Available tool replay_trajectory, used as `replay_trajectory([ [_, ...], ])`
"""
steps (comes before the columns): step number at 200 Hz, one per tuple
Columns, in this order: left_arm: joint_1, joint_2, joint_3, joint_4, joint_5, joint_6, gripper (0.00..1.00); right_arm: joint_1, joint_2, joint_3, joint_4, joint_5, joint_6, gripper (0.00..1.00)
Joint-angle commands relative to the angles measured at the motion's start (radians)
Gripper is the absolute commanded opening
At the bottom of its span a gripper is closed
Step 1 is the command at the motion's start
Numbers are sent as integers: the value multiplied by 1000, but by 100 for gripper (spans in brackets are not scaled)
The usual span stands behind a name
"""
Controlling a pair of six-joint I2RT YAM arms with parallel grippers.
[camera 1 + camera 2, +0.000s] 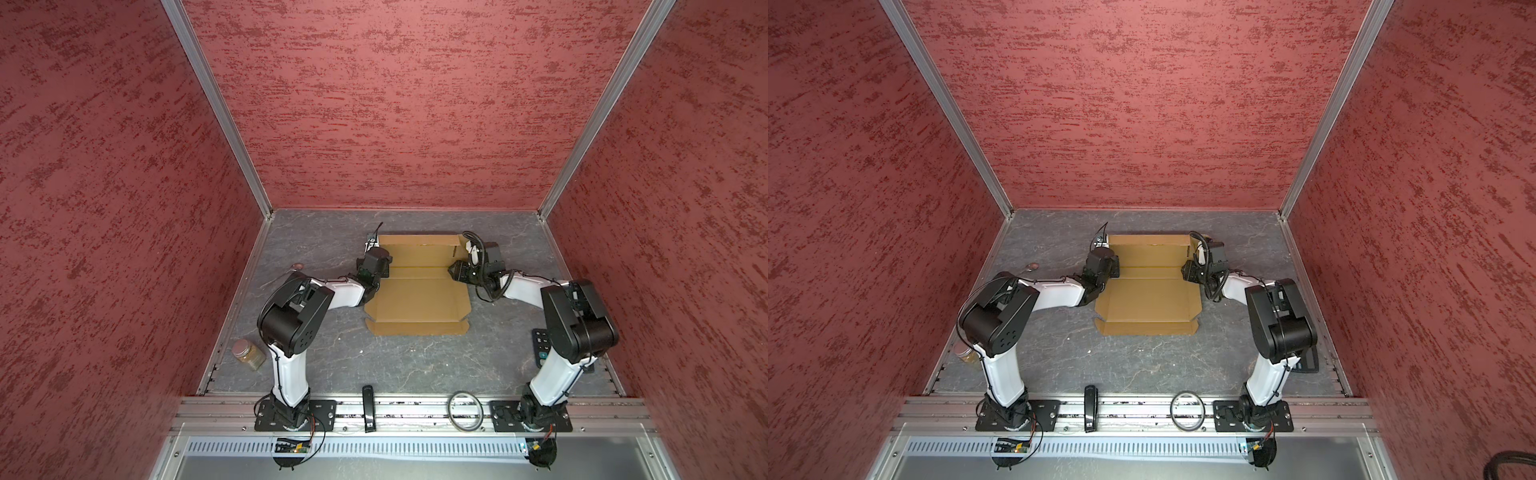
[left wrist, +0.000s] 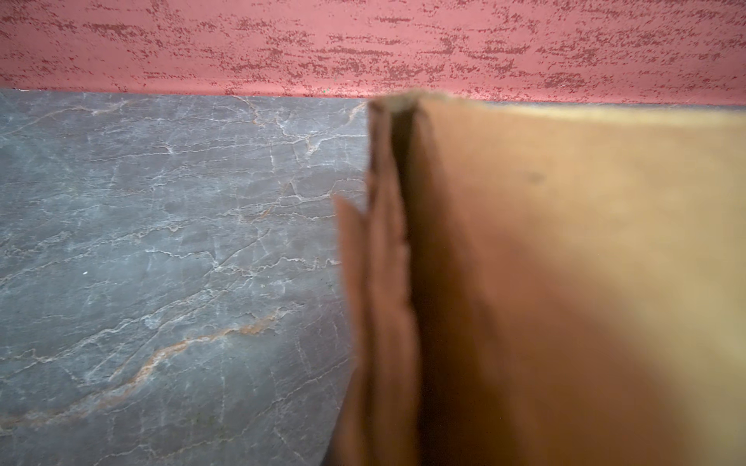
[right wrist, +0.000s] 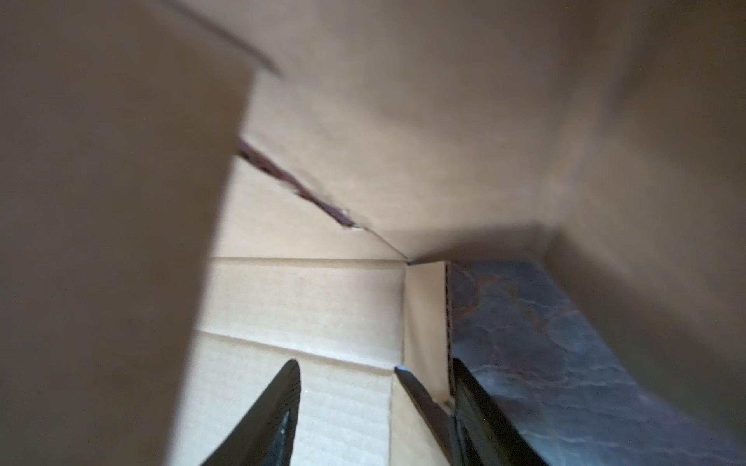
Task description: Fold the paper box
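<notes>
Brown paper box (image 1: 417, 299), 2 arms (image 1: 340, 293) bent inward, left jaws shut, right jaws apart.

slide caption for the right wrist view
Right gripper, jaws apart, low over the inner panel of the partly folded paper box.

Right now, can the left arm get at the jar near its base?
Probably yes: bare table around the jar, but the left tool seems shut on the paper box; release first.
</notes>
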Motion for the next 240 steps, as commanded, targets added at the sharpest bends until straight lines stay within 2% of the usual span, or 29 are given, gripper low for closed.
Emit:
replay_trajectory([
  [1,1,38,10,-63,22,0,4,2,-33,26,25,-44,-20,58],
  [163,-8,48,33,-99,13,-33,3,63,-31,31,29,-45,-41,58],
  [201,-2,43,35,-110,6,-35,3,62,-106,19,-29,12,-71,59],
  [240,5,37,33,-114,8,-37,3,60,-248,10,-158,88,-122,60],
])
